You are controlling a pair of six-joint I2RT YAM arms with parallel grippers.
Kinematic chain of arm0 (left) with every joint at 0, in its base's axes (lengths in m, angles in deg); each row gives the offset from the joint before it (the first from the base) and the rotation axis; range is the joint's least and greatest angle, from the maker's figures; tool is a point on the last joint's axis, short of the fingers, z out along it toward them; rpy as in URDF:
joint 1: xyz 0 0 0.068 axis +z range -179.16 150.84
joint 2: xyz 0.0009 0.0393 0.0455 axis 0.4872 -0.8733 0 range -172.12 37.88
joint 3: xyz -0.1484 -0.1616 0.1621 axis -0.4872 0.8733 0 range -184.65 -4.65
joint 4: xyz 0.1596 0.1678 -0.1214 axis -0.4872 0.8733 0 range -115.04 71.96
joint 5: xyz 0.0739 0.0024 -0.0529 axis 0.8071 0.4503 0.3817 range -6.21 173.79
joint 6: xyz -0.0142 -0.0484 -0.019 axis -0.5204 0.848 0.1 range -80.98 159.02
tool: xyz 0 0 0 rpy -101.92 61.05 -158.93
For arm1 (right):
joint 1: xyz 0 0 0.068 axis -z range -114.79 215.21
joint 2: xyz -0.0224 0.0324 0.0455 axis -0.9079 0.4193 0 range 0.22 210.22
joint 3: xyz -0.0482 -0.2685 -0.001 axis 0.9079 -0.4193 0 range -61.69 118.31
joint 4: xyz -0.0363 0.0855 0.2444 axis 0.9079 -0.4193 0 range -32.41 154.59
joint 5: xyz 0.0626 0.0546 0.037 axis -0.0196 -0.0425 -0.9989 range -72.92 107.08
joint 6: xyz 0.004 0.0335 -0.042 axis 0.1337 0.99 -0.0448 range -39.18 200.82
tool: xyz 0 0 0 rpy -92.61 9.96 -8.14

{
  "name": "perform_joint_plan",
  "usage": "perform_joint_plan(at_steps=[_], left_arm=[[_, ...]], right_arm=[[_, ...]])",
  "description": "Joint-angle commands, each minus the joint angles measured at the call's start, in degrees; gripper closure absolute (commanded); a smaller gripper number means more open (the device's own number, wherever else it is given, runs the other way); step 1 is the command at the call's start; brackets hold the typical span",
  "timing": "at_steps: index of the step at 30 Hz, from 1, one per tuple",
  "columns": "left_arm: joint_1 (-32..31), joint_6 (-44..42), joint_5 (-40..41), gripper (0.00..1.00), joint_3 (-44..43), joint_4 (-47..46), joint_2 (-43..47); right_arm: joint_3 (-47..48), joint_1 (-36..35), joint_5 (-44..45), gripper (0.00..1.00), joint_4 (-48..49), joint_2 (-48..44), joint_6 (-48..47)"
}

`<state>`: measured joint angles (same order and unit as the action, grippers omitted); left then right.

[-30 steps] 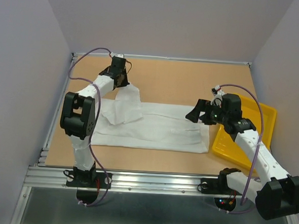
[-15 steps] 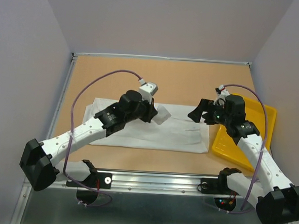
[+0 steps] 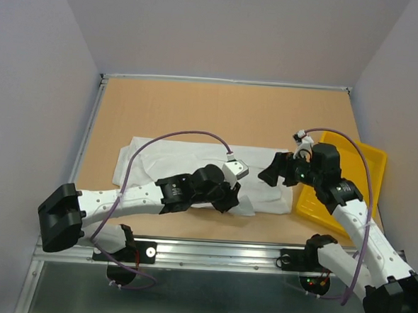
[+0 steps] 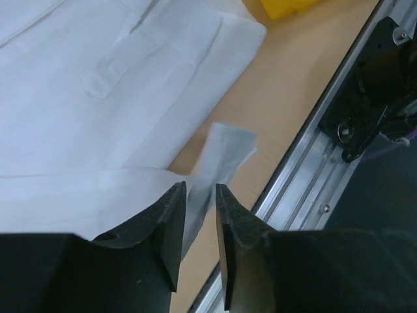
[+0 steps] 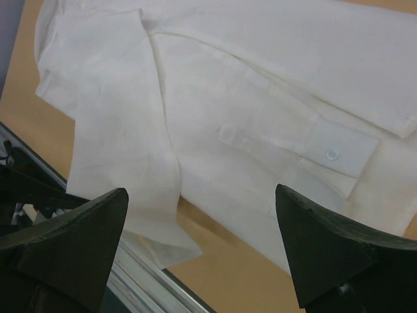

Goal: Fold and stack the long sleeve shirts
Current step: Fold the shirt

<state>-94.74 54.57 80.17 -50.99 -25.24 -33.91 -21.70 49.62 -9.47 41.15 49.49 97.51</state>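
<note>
Since the overhead view covers the whole bench [image 3: 219,107], I take positions from it first. The white long sleeve shirt [image 3: 173,158] lies spread flat across the middle of the bench, its right end just beside the yellow tray [image 3: 376,156]. The left arm reaches low across the near edge of the shirt, and the left pincer [image 3: 231,199] sits at the shirt's near right part. In the left wrist view its fingers [image 4: 171,222] stand a narrow gap apart, and a sleeve end [image 4: 225,153] runs out from that gap over bare bench toward the aluminium rail [image 4: 306,176]. I cannot tell whether the fingers touch the cloth. The right pincer [image 3: 270,171] hangs above the shirt's right end with its jaws spread wide and nothing between them. Its wrist view shows a buttoned cuff [image 5: 332,154] lying flat on the shirt body and a folded sleeve along the left.
</note>
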Motion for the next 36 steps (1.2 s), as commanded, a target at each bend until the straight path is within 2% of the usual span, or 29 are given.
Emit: perform_joint_plan(at_steps=[1,4,6,10,11,12,13,15,16,18,19,23,28,31,36], left_arm=[[-0.2,0.1,2.6,0.44,0.3,-2.4,-0.1],[-0.2,-0.2,6.9,0.14,-0.9,-0.8,1.3],[1.3,-0.4,7.8,0.06,-1.6,0.1,2.1],[9.2,1.8,7.5,0.06,-1.0,2.4,5.9],[13.9,3.4,7.7,0.07,-0.6,2.5,6.7],[13.9,4.2,8.1,0.07,-0.2,2.7,7.3],[18.8,4.8,9.7,0.07,0.4,3.1,8.0],[23.2,6.2,11.3,0.07,0.3,5.2,8.0],[28.0,6.2,11.9,0.07,-0.1,6.1,7.6],[32.7,6.7,12.8,0.07,-1.1,8.5,5.5],[37.0,6.7,12.9,0.07,-2.2,9.2,3.4],[46.7,6.6,12.1,0.09,-5.2,10.3,-2.0],[53.2,5.9,10.0,0.1,-10.0,9.6,-10.4],[56.8,6.2,9.1,0.1,-13.1,10.5,-18.4],[61.4,8.2,8.3,0.12,-14.9,9.3,-23.7]], right_arm=[[-1.2,-4.7,-1.8,0.01,-0.3,1.3,-1.7],[-1.0,-9.6,1.0,0.02,-0.6,3.8,-2.1],[-1.0,-11.5,3.3,0.02,-0.6,5.1,-1.9],[0.1,-14.4,6.7,0.04,-0.5,8.6,-1.4],[0.7,-14.8,8.1,0.05,-0.5,9.1,-1.0],[0.9,-14.8,8.8,0.05,-0.5,9.5,-0.8],[1.1,-14.9,9.7,0.07,-0.5,10.4,0.0],[1.3,-14.9,12.7,0.08,-0.6,11.8,1.0],[1.2,-14.9,13.3,0.09,-0.5,12.6,1.5],[1.2,-14.9,15.5,0.11,-0.5,15.5,2.4],[1.4,-14.9,16.3,0.12,-0.1,16.6,3.3],[3.3,-14.8,18.2,0.14,0.7,20.5,4.1],[5.5,-14.9,20.0,0.16,1.1,25.1,2.3],[6.9,-14.9,20.7,0.17,1.6,28.9,1.6],[8.3,-14.9,21.3,0.17,3.7,34.2,1.6]])
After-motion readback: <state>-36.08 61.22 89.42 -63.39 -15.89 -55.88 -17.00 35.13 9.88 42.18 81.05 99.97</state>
